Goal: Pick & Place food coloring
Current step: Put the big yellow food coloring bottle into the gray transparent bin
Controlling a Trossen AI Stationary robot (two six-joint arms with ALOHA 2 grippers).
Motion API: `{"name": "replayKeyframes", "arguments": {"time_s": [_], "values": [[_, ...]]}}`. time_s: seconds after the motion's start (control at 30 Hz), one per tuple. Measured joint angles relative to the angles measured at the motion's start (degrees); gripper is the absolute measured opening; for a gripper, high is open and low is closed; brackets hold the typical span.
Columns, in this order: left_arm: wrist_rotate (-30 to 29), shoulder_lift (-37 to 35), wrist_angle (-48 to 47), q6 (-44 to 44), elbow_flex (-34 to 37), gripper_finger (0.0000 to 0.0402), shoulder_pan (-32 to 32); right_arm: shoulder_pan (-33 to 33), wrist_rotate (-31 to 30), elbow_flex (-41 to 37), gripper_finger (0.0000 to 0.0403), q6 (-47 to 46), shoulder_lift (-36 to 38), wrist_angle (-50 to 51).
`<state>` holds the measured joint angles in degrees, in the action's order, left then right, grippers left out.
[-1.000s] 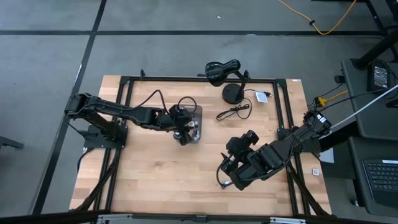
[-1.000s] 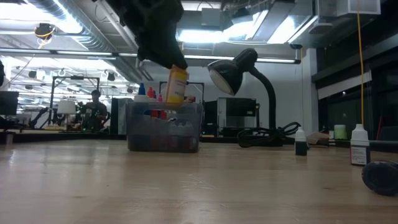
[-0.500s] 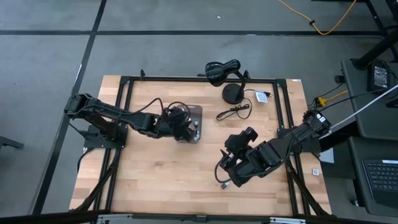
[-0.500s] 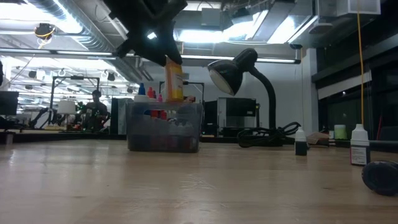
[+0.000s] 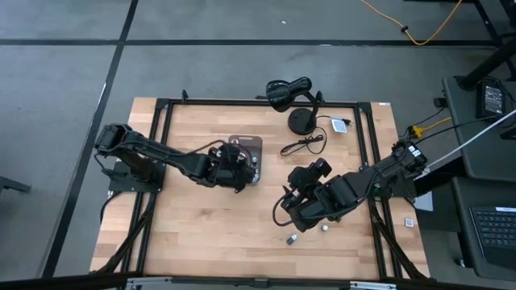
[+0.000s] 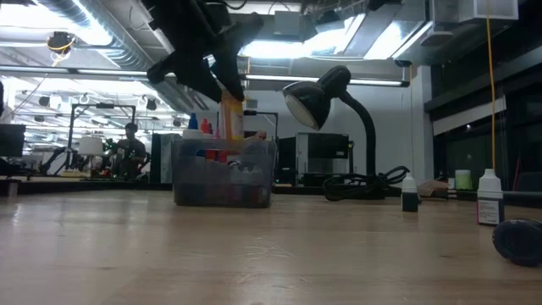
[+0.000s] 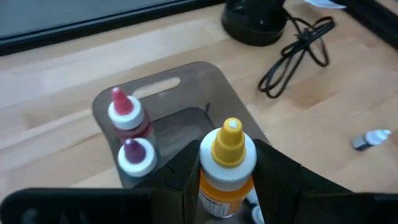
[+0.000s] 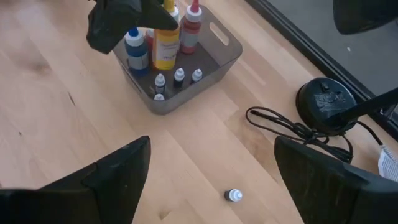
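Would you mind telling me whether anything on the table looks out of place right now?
Three small bottles sit loose on the bare wood near the right gripper, apart from the gray tray where the rest stand. The left gripper holds an orange bottle over that tray.

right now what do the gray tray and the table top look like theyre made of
The gray tray: looks like smoky, see-through plastic with a smooth, slightly glossy finish; the bottles inside show through its wall, and it has rounded corners and a moulded handle slot. The table top: looks like pale wood with a matte finish, showing grain and plank seams.
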<state>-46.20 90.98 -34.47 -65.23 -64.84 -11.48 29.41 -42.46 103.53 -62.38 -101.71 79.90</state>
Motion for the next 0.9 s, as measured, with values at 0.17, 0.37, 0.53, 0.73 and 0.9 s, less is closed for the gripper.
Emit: {"name": "replayKeyframes", "arguments": {"time_s": [0.17,0.37,0.53,0.73,0.9], "values": [[-1.45,1.22,-4.4,-5.05,-1.16,0.0115,-1.3,0.0,0.0,0.0,0.0342,-0.57,0.0,-0.45],[-3.54,1.22,-4.81,-8.07,-1.16,0.0115,-3.25,-0.04,0.0,0.0,0.0342,-0.71,0.0,-2.19],[-3.83,2.03,-4.79,-9.13,-1.22,0.0115,-3.95,-0.04,-0.1,0.0,0.0342,-1.66,0.0,-2.16],[-3.65,4.38,-6.42,-12.51,-1.2,0.0115,-5.26,-0.04,-0.13,0.0,0.0342,-1.67,-0.02,-2.16],[-3.78,6.45,-7.19,-15.21,-1.2,0.0115,-5.33,-0.04,-0.11,0.0,0.0342,-1.58,-0.02,-2.1]]}}
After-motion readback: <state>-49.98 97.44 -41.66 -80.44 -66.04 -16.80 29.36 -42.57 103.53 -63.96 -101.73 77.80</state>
